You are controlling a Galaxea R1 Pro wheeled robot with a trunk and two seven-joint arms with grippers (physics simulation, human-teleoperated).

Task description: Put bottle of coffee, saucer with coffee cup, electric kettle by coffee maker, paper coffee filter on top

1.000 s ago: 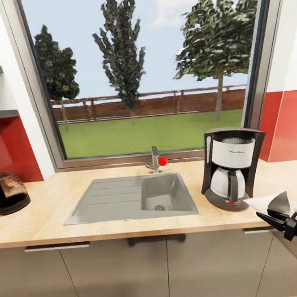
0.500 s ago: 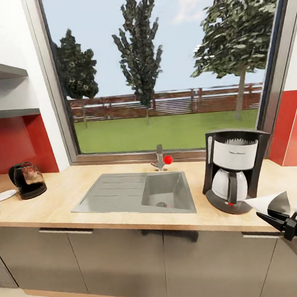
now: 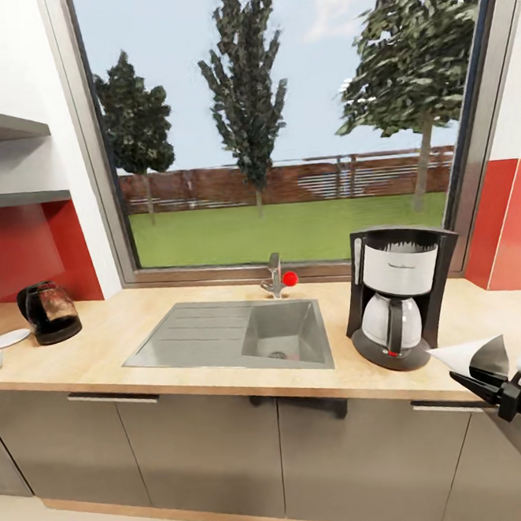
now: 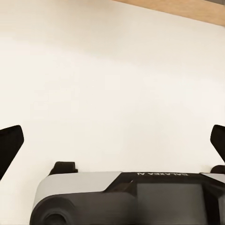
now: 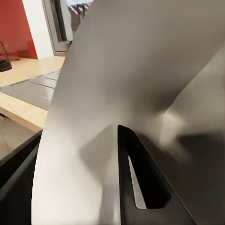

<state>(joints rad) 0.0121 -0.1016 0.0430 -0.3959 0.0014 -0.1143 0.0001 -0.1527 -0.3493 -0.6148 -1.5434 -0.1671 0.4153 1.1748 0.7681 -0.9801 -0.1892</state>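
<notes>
The right gripper (image 3: 492,382) has its jaws pinched on the paper coffee filter (image 3: 468,354), carried just beside the coffee maker (image 3: 398,296) for topping it; the left gripper (image 4: 112,140) gapes empty.

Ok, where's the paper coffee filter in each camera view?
Head view: paper coffee filter low at the right edge, in the right hand.
Right wrist view: the filter up close across the picture.
Left wrist view: not in it.
Shared landmark: the grey sink.
</notes>
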